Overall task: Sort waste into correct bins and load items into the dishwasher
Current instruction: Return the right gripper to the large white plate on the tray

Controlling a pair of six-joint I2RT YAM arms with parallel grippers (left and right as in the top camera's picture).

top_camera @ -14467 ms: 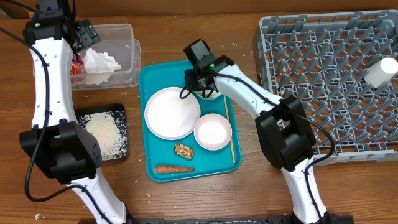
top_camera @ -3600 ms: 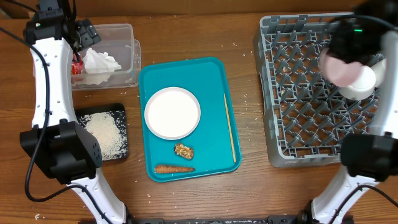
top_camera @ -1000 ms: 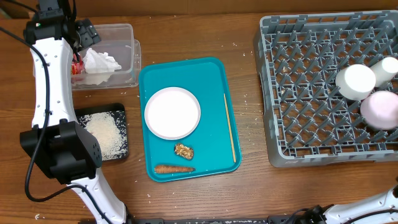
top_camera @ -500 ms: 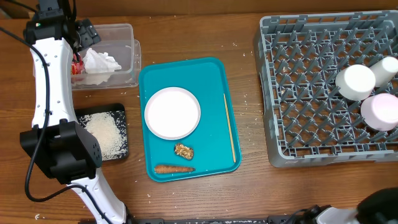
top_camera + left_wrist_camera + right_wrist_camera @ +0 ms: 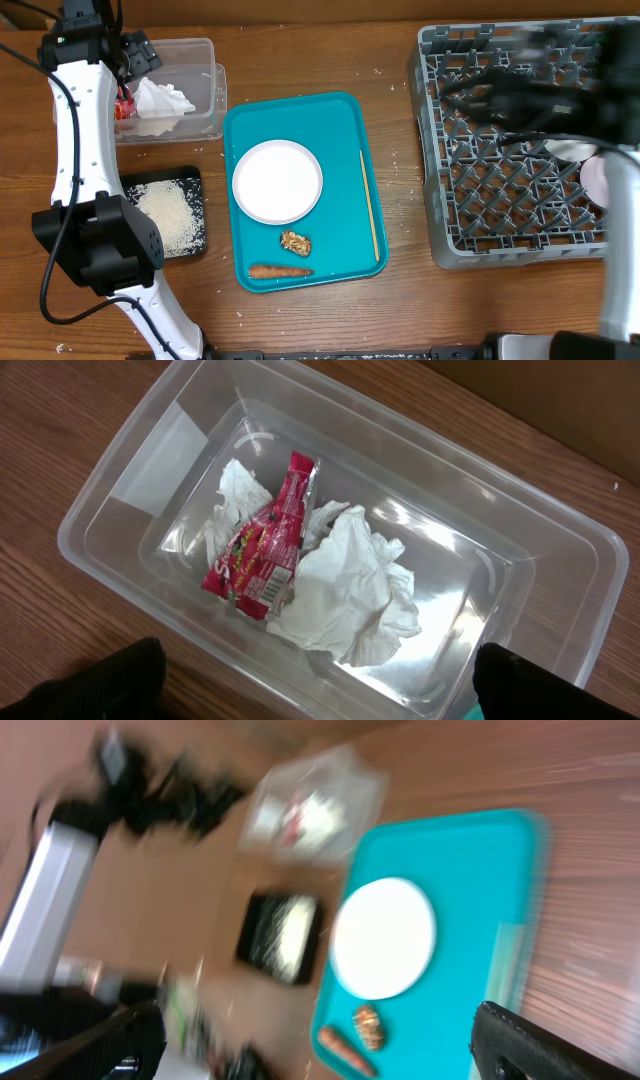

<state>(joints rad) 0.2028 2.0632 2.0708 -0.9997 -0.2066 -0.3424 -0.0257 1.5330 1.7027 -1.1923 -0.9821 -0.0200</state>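
A white plate (image 5: 277,181), a thin chopstick (image 5: 370,205), a brown food scrap (image 5: 295,242) and a carrot (image 5: 280,271) lie on the teal tray (image 5: 340,120). The grey dish rack (image 5: 500,200) holds a pink bowl (image 5: 594,180) and a white cup (image 5: 572,151), both partly hidden by my blurred right arm (image 5: 540,90). In the right wrist view, the right gripper (image 5: 320,1045) is open and empty, high above the rack. My left gripper (image 5: 325,695) hangs open over the clear bin (image 5: 520,560), which holds a red wrapper (image 5: 262,550) and crumpled tissue (image 5: 350,590).
A black tray of rice (image 5: 165,215) sits left of the teal tray, below the clear bin (image 5: 200,60). The left arm (image 5: 75,130) stands along the table's left side. Crumbs dot the wood near the rack.
My right arm has swung back into the overhead view and is sweeping left across the rack. The pink bowl stays in the rack beside the cup. The left arm is still.
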